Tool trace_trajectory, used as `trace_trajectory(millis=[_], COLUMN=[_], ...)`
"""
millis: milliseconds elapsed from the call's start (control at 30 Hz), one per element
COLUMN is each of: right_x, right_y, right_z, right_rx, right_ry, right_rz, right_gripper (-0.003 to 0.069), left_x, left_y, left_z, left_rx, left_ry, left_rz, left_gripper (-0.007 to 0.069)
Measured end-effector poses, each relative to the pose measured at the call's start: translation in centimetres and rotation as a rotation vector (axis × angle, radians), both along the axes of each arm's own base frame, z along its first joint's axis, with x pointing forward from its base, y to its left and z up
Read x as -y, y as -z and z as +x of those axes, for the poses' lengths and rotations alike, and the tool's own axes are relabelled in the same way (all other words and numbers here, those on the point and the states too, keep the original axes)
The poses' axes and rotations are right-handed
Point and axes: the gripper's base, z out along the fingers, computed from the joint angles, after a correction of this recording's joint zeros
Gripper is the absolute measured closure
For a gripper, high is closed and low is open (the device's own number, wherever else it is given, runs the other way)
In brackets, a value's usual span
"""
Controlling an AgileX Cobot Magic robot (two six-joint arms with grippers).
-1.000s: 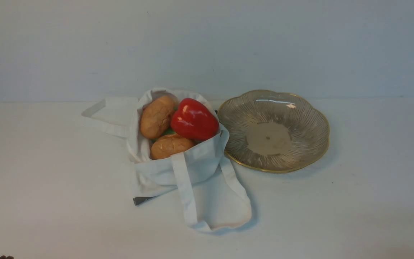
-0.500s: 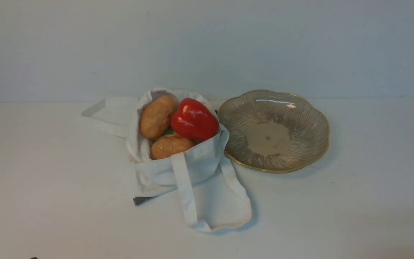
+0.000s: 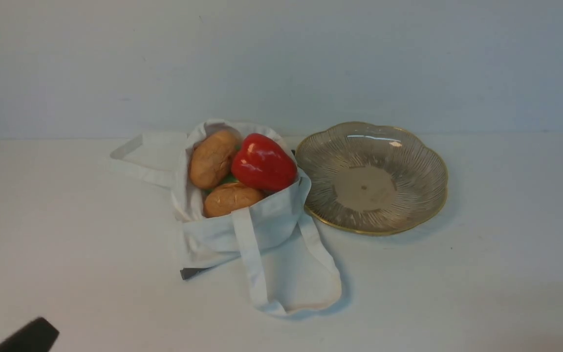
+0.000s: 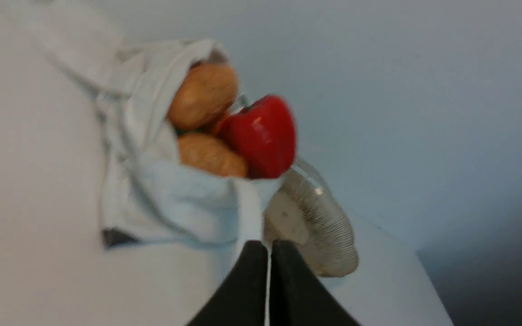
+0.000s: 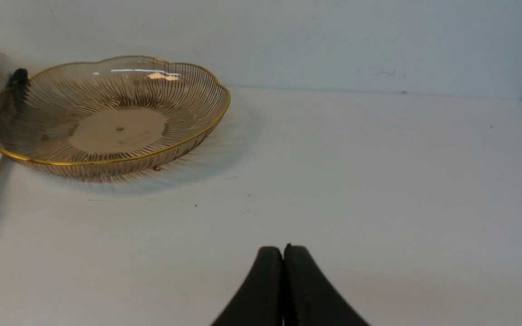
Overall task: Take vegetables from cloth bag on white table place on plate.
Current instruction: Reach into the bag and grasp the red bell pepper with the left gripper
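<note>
The off-white cloth bag (image 3: 242,230) lies open in the middle of the white table (image 3: 66,220). In its mouth sit a glossy red bell pepper (image 3: 263,163), two brown potatoes (image 3: 211,158) (image 3: 232,198) and a bit of green leaf (image 3: 227,179). No carrot shows. The empty gold-rimmed glass plate (image 3: 423,166) stands right of the bag. My left gripper (image 3: 30,336) is at the front left corner, far from the bag; its black fingers are shut and empty in the left wrist view (image 4: 268,246). My right gripper (image 5: 283,250) is shut and empty over bare table, near side of the plate (image 5: 52,158).
The bag's strap handles lie flat: one loops toward the front (image 3: 257,274), one to the back left (image 3: 135,156). A small dark thing (image 3: 191,273) peeks from under the bag's front corner. A pale wall stands right behind the table.
The left gripper has come up into the front view's bottom left corner. The bag, vegetables and plate have not moved.
</note>
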Motion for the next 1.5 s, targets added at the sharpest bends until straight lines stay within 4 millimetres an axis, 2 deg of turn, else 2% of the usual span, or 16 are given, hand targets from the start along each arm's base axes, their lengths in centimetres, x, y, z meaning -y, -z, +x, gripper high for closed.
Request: trace_trajectory(millis=[100, 133, 200, 333, 433, 500, 533, 567, 667, 767, 833, 900, 1033, 1133, 1300, 1500], right_x=[0.0, 0.0, 0.0, 0.0, 0.0, 0.0, 0.0, 0.0, 0.0, 0.0, 0.0, 0.0, 0.0, 0.0, 0.0, 0.0], right_y=[0.0, 0.0, 0.0, 0.0, 0.0, 0.0, 0.0, 0.0, 0.0, 0.0, 0.0, 0.0, 0.0, 0.0, 0.0, 0.0], right_z=[0.0, 0.0, 0.0, 0.0, 0.0, 0.0, 0.0, 0.0, 0.0, 0.0, 0.0, 0.0, 0.0, 0.0, 0.0, 0.0], right_rx=[0.000, 0.000, 0.000, 0.000, 0.000, 0.000, 0.000, 0.000, 0.000, 0.000, 0.000, 0.000, 0.000, 0.000, 0.000, 0.000], right_ry=[0.000, 0.000, 0.000, 0.000, 0.000, 0.000, 0.000, 0.000, 0.000, 0.000, 0.000, 0.000, 0.000, 0.000, 0.000, 0.000], right_rz=[0.000, 0.000, 0.000, 0.000, 0.000, 0.000, 0.000, 0.000, 0.000, 0.000, 0.000, 0.000, 0.000, 0.000, 0.000, 0.000], right_gripper=[0.0673, 0.0673, 0.0673, 0.0673, 0.0673, 0.0673, 0.0673, 0.0673, 0.0673, 0.0673, 0.0673, 0.0673, 0.0673, 0.0673, 0.0673, 0.0673], left_x=[0.6, 0.6, 1.1, 1.6, 1.6, 2.0, 2.0, 2.8, 4.5, 7.8, 8.9, 11.6, 14.2, 14.7, 14.6, 15.3], left_y=[-3.9, -4.1, -5.4, -4.9, -4.8, -4.7, -4.7, -4.6, -4.3, -4.1, -4.0, -4.0, -4.9, -5.8, -6.1, -5.5], left_z=[0.9, 1.0, 3.0, 8.5, 11.9, 15.5, 15.8, 18.3, 21.8, 26.2, 27.2, 29.4, 31.3, 32.1, 32.9, 34.2], left_rx=[-0.044, -0.047, -0.223, -0.654, -0.783, -0.854, -0.856, -0.875, -0.880, -0.851, -0.838, -0.800, -0.754, -0.729, -0.703, -0.622], left_ry=[0.064, 0.063, 0.145, 0.288, 0.326, 0.367, 0.373, 0.407, 0.464, 0.536, 0.556, 0.591, 0.561, 0.506, 0.434, 0.407], left_rz=[0.103, 0.109, 0.225, 0.422, 0.497, 0.523, 0.527, 0.542, 0.574, 0.640, 0.665, 0.734, 0.794, 0.819, 0.823, 0.777], left_gripper=[0.0629, 0.0629, 0.0629, 0.0629, 0.0629, 0.0629, 0.0629, 0.0629, 0.0629, 0.0629, 0.0628, 0.0621, 0.0587, 0.0545, 0.0405, 0.0158])
